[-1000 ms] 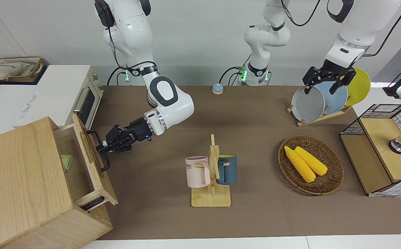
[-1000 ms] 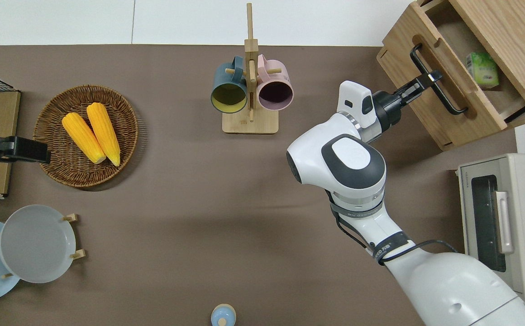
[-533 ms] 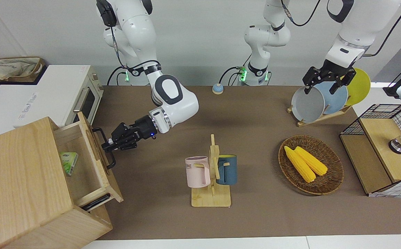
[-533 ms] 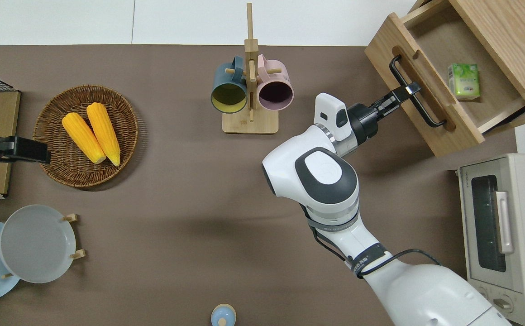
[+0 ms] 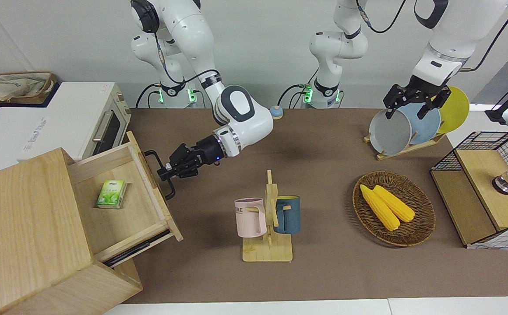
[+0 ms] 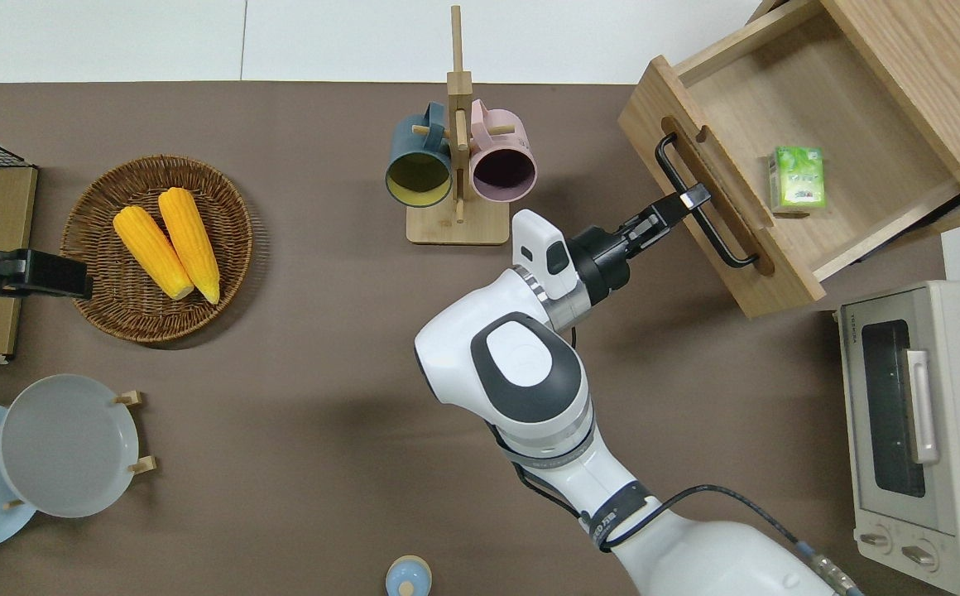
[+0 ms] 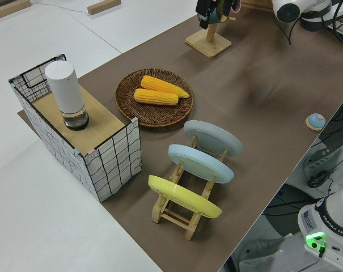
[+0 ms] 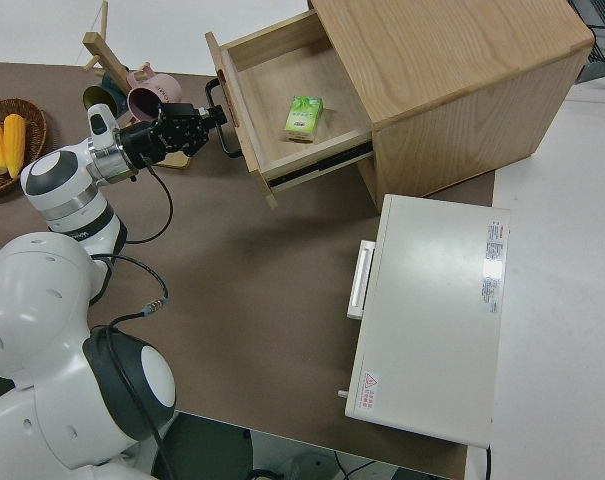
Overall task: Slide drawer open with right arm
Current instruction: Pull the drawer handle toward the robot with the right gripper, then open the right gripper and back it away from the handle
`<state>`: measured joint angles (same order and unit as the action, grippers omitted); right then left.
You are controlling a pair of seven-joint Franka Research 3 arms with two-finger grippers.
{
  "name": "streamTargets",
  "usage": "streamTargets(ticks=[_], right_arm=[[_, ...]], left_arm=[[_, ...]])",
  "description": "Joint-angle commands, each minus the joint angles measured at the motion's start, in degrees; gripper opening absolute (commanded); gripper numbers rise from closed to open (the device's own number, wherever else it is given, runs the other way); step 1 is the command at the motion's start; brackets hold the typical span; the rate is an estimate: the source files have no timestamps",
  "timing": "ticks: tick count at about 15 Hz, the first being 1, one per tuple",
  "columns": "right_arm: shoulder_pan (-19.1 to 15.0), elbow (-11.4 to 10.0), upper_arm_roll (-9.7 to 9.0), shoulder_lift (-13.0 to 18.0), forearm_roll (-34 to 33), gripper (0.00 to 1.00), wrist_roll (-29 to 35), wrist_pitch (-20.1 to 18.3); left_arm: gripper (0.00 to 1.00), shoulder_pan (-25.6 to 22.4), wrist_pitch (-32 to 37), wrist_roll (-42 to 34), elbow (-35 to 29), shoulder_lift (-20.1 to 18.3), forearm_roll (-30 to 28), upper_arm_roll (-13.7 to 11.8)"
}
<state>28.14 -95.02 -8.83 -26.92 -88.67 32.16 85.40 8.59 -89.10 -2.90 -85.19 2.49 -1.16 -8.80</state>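
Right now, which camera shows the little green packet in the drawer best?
The overhead view: the green packet lies unobstructed on the open drawer floor. The front view and right side view show it too, at a slant. The left side view misses it.

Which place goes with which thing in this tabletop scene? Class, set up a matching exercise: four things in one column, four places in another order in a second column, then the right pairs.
Things:
1. green packet
2. corn cobs
3. pink mug
4. right gripper

Places:
A. hanging on the wooden mug rack
B. at the black bar handle of the drawer
C. lying in the open drawer
D. lying in the wicker basket

Pairs: 1-C, 2-D, 3-A, 4-B
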Motion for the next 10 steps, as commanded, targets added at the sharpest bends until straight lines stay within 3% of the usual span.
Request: streamTargets(ticks=[1,10], right_arm=[[3.3,0.4,-0.14,0.1,0.1,0.0,-3.1,-2.6],[8.3,0.9,-0.14,-0.9,0.9,0.0,-3.2,-6.8]], left_arm=[[1.0,1.0,0.0,-0.4,1.2,0.8,0.7,-1.0],[1.0,1.0,0.0,-0.4,1.2,0.8,0.7,-1.0]])
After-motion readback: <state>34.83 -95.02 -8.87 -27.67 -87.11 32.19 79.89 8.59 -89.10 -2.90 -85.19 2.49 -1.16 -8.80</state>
